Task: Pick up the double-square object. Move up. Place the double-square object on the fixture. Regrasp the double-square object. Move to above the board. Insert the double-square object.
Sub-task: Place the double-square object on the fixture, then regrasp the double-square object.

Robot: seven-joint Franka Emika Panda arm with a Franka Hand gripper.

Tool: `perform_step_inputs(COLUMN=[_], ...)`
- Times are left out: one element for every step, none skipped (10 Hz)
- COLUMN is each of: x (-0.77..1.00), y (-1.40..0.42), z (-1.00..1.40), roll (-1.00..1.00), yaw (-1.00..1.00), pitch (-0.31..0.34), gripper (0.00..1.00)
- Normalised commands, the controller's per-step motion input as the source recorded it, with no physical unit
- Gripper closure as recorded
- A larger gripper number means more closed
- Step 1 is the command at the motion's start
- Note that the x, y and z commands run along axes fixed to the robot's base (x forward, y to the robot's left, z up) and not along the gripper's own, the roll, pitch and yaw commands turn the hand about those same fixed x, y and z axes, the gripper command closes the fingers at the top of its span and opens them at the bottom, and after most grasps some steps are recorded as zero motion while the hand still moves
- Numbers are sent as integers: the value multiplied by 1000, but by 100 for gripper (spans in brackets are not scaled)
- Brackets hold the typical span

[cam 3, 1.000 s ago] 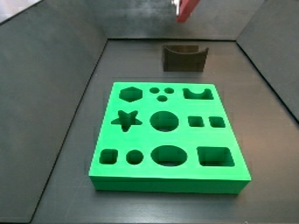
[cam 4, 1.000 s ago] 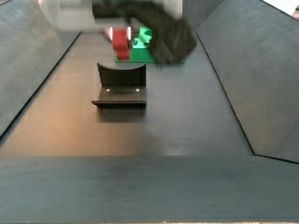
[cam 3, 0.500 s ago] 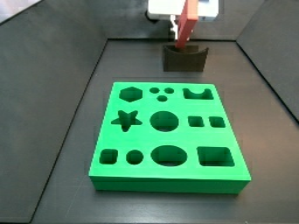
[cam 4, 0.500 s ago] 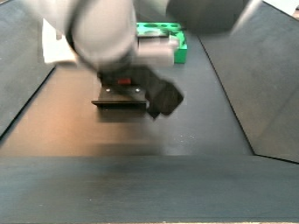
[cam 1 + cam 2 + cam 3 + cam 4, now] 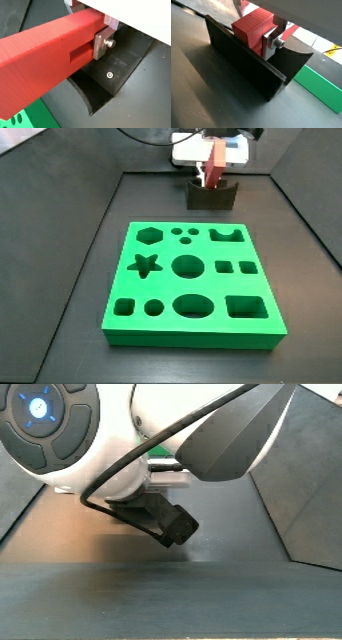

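One hand [image 5: 211,175] clamped on one double-square object [image 5: 213,164] — over one fixture [image 5: 211,196], beyond one board [image 5: 191,282].

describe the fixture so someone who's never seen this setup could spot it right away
Start at the big green board on the dark floor and look past its far edge. The fixture is the small dark block there, directly under the gripper, which holds the red double-square object. It alone is black with a notched top.

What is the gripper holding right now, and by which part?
The gripper holds the double-square object, its fingers clamped on the block's side faces near one end, right at the fixture; the green board lies apart.
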Motion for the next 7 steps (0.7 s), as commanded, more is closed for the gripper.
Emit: perform_step_inputs(x=[95,0,0,0,-2,-27,-33], y=[64,-500,0,0,-2,-3,-5], z=[-596,-167,0,1000,1000,1000,1000], roll=[-121,0,0,-9,-8,27,40], yaw=[-81,0,0,-21,-18,9,18], pitch=[-10,0,0,-32,-29,-14,-8], gripper=[100,100,0,0,0,0,0])
